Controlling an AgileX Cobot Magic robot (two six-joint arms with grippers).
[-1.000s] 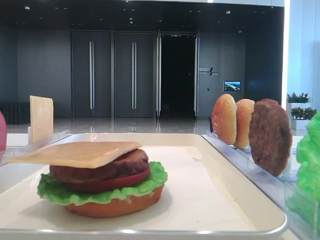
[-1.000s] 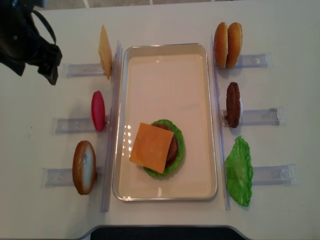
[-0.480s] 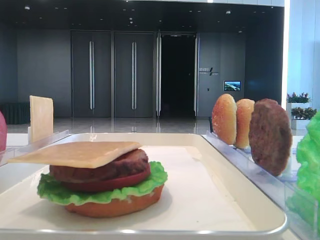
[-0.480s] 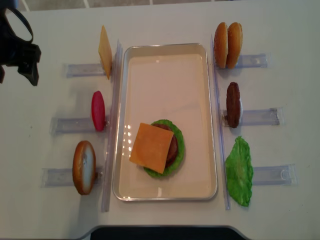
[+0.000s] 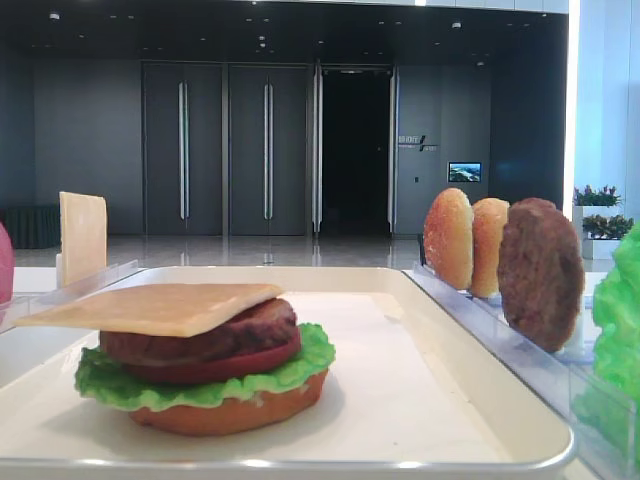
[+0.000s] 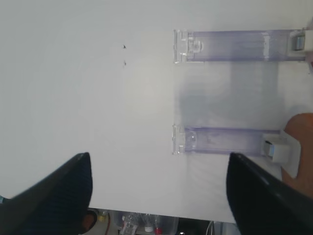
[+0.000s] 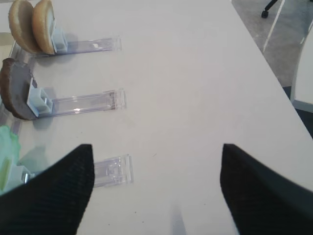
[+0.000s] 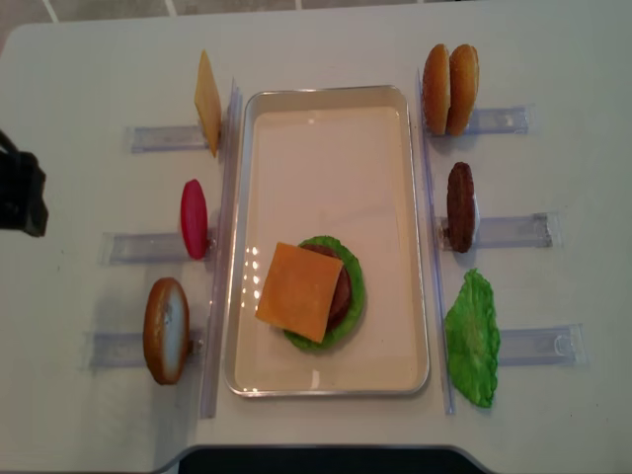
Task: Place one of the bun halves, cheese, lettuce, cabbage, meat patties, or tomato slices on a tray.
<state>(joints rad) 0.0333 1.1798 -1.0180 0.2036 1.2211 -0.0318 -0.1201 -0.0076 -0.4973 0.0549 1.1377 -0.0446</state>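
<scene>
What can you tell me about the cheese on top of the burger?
The cheese is a thin, flat, square slice, pale yellow-orange and smooth. It lies on the meat patty as the top layer of the stack in the tray. It sits turned at an angle, and its left corner sticks out past the stack into the air. No top bun covers it, and no gripper touches it.

You won't find any readable text here (the wall sign (image 5: 416, 142) by the dark doorway is too small).
</scene>
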